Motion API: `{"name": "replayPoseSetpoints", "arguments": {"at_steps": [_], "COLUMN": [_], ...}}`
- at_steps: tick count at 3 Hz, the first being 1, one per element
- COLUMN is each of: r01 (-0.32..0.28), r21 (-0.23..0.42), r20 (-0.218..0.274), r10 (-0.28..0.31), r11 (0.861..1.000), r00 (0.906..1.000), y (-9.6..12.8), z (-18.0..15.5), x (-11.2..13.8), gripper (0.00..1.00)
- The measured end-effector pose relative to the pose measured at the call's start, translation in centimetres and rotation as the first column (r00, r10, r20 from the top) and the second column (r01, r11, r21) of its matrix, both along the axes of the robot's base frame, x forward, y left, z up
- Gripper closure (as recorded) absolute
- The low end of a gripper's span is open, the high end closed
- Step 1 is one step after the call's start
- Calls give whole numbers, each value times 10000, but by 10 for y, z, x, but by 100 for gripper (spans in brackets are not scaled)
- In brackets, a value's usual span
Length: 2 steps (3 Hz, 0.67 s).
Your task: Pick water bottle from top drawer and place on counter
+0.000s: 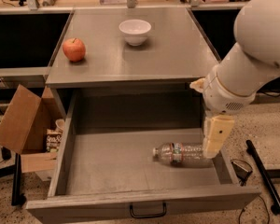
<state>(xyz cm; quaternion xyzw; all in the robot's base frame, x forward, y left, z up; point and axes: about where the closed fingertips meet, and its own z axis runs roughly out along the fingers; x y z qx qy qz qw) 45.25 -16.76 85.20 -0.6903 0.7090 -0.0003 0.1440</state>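
The water bottle (179, 153) lies on its side on the right of the open top drawer (113, 164), white cap pointing left. The drawer is pulled fully out, its black handle (148, 211) at the front. My gripper (216, 138) hangs from the big white arm (252, 55) and sits just over the drawer's right wall, at the bottle's base end and partly covering it. The grey counter (168, 55) lies above and behind the drawer.
A red apple (74, 49) sits at the counter's left and a white bowl (135, 31) at its back middle. An open cardboard box (19, 120) stands on the floor to the left. A black rod (266, 178) lies on the floor to the right.
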Motion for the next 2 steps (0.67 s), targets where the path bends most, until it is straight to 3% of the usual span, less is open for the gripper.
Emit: {"name": "replayPoseSetpoints", "arguments": {"at_steps": [2], "r01": [21], "r21": [616], "r20": [-62], "r10": [-17], "r11": [9981], "r00": [10000], "y": [28], "z": [-66], "x": [8], "gripper": [0]}}
